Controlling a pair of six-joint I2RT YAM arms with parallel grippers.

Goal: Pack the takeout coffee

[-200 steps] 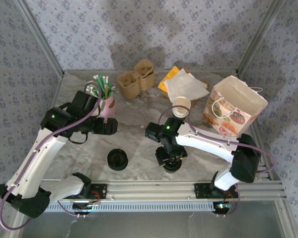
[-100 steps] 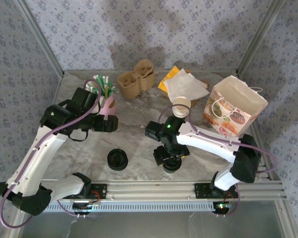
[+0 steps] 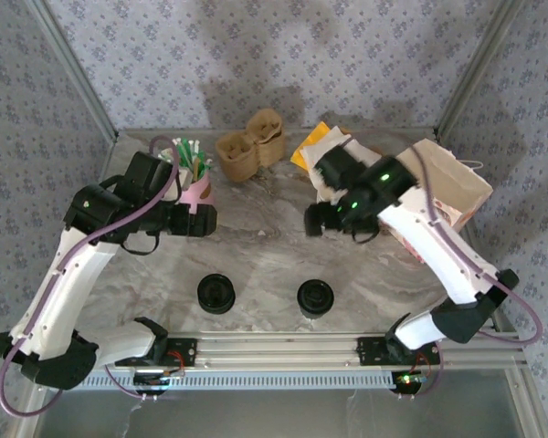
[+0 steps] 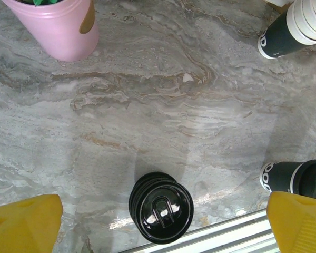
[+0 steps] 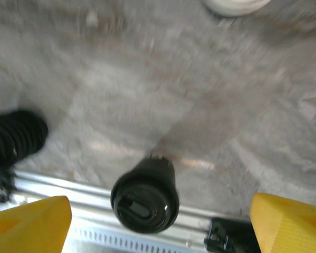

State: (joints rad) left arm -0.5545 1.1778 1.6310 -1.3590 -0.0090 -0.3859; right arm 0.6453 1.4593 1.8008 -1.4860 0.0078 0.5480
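Since the earlier frame the right arm had lifted off the coffee and swung back toward the bag; the left arm had barely shifted. The left gripper hung beside the pink cup, jaws wide and empty. Nearer the front sat the pile of lids, then the coffee, upright and lidded on the table, touched by nothing. The right gripper hovered behind it, jaws wide, holding nothing. The bag stood at far right. Lidding looked done. The next move, I judged, called for leaving the cup on the table and reaching the right gripper to the bag.
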